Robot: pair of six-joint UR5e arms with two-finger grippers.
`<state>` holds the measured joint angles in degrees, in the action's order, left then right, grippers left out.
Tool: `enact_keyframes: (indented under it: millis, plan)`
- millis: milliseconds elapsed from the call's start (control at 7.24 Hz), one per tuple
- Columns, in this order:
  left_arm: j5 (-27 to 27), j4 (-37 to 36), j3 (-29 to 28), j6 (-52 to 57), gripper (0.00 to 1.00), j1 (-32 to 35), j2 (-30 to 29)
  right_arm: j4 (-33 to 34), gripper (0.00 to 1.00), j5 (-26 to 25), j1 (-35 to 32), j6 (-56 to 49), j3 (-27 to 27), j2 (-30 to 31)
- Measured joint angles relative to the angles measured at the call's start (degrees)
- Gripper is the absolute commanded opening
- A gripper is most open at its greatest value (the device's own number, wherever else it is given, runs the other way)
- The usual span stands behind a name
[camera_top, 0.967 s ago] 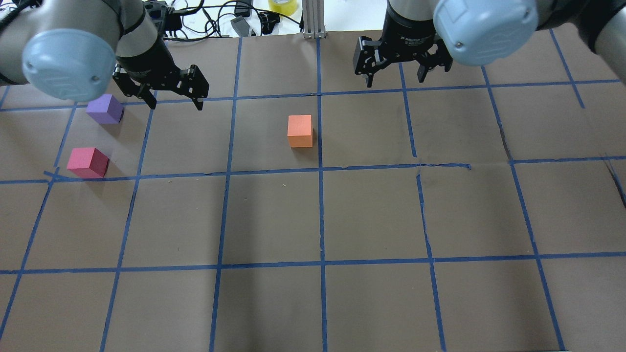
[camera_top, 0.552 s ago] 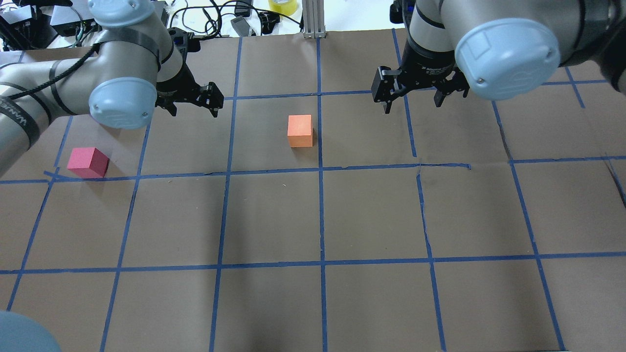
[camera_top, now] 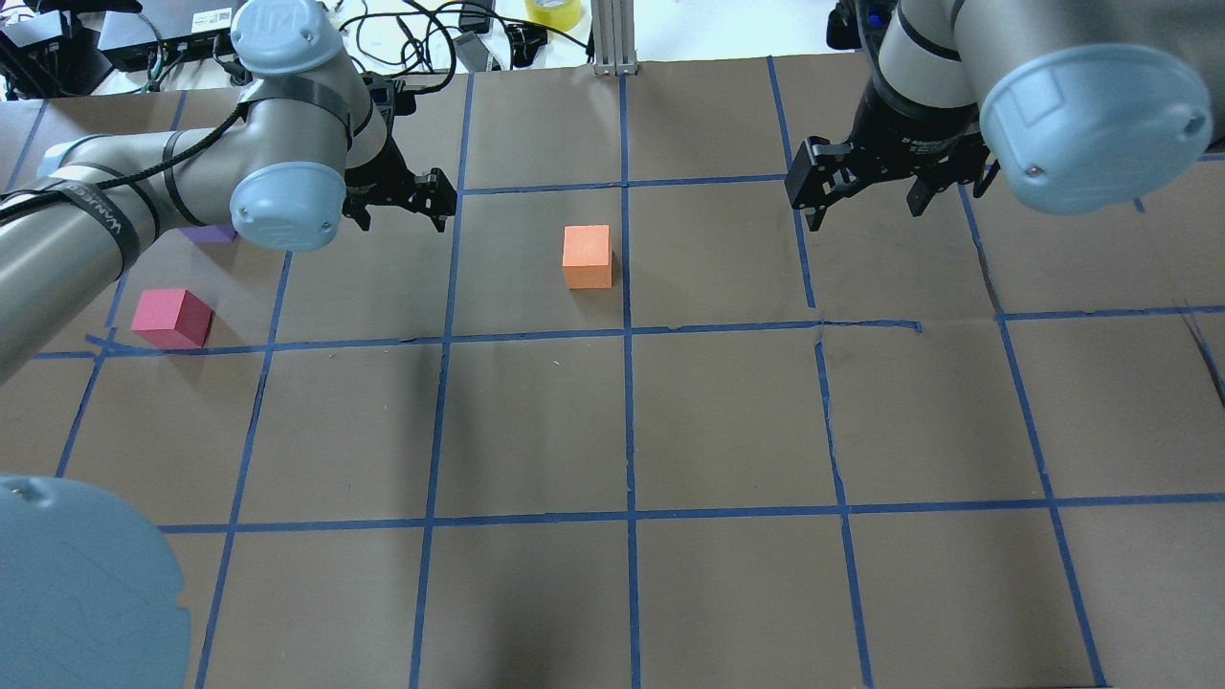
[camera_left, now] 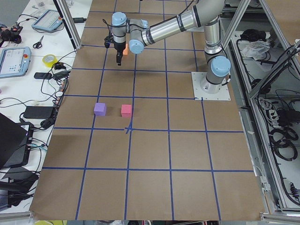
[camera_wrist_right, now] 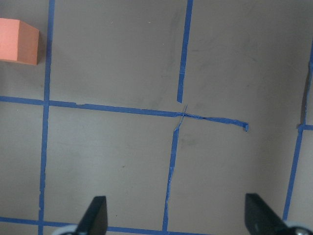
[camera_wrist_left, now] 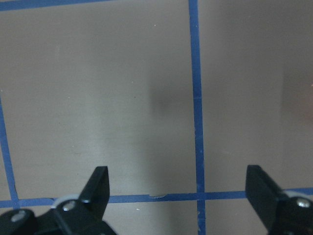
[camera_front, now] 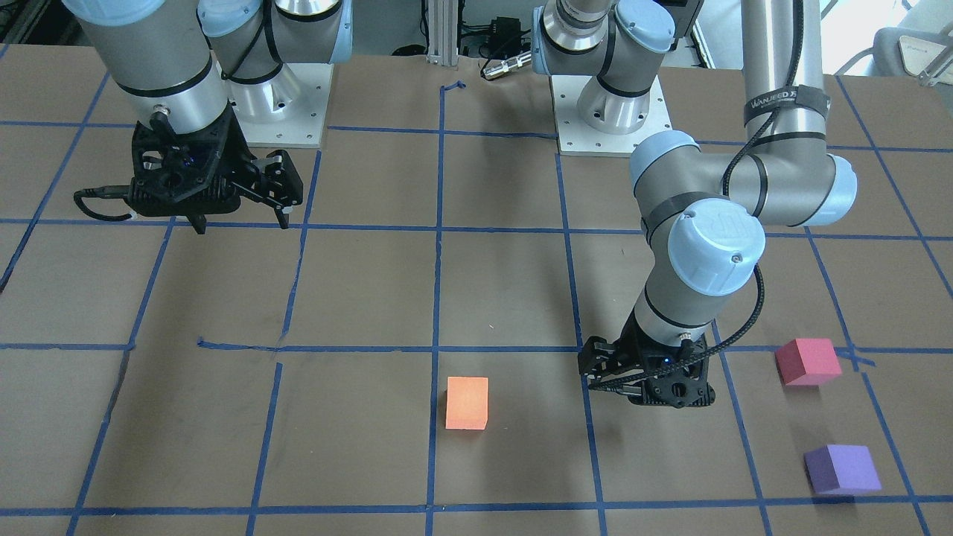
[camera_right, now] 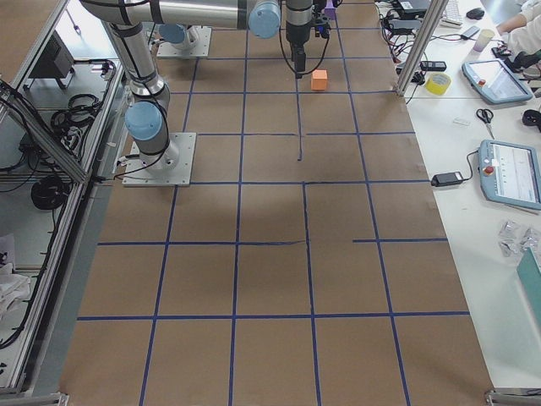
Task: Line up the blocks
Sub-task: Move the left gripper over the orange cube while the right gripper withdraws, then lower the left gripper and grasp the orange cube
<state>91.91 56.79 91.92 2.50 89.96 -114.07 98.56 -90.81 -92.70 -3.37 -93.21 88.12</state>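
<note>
The orange block sits near the table's middle, also in the front view and at the top left of the right wrist view. The pinkish-red block lies at far left. The purple block behind it is mostly hidden by my left arm, but shows in the front view. My left gripper is open and empty, left of the orange block. Its wrist view shows only paper and tape. My right gripper is open and empty, well right of the orange block.
Brown paper with a blue tape grid covers the table. Cables, a yellow tape roll and a metal post lie past the far edge. My left elbow joint fills the lower left corner.
My left gripper has moved right, toward the orange block, and its arm now covers most of the purple block. My right gripper has moved right, away from the orange block. No block has moved.
</note>
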Motion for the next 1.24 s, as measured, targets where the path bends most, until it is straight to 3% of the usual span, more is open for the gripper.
enact_keyframes:
  millis: [829, 1243]
  plan:
    - [1.51, 0.24, -11.7, -14.95, 1.0, 15.05, -10.87, -0.62, 1.0, 0.04, 0.68, 0.03, 0.34, 1.61]
    - [1.45, 0.65, -15.32, -15.82, 1.0, 17.32, -14.38, -0.92, 1.0, 0.25, 0.8, -0.03, 0.01, 2.52]
